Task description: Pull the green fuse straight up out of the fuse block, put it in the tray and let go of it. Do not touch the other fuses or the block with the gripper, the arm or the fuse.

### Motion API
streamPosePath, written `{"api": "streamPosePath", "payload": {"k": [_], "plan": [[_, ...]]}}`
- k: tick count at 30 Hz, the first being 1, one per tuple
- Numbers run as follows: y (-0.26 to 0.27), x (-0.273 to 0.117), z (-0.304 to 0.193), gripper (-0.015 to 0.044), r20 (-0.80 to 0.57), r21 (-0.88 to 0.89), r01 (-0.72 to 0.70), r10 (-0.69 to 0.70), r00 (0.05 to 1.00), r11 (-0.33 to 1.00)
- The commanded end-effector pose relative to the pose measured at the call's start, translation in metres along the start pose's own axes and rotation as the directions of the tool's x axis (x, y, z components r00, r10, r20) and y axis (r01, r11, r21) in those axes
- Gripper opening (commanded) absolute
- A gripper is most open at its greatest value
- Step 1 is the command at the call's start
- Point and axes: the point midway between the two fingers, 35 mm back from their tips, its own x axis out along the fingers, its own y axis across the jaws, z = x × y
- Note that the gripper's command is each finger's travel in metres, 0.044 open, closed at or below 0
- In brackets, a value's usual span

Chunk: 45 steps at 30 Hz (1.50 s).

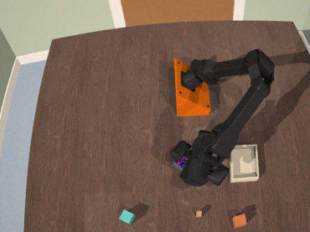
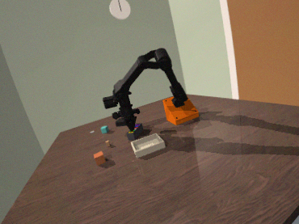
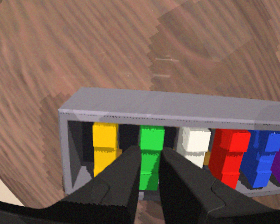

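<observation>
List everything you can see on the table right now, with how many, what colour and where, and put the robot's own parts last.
fuse block: one, grey, near the tray's left side in the top view
green fuse: one, green, in the block, between the hand's fingers
other fuses: yellow, white, red, blue, plus a purple one cut off at the wrist view's edge; all in the block
tray: one, off-white, right of the block in the top view
loose blocks: teal, small tan, orange, along the table's near edge
table: one, dark wood
arm base: one, orange
arm: one, black
hand: one, black, closing on the green fuse
</observation>
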Motion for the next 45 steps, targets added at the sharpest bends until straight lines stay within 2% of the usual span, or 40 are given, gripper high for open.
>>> {"api": "streamPosePath", "payload": {"k": [1,45], "plan": [[0.0,0.0,0.0,0.0,0.0,0.0,0.0,0.0,1.0,1.0],[0.0,-0.02,0.001,0.0,-0.001,0.002,0.0,0.0,1.0,1.0]]}}
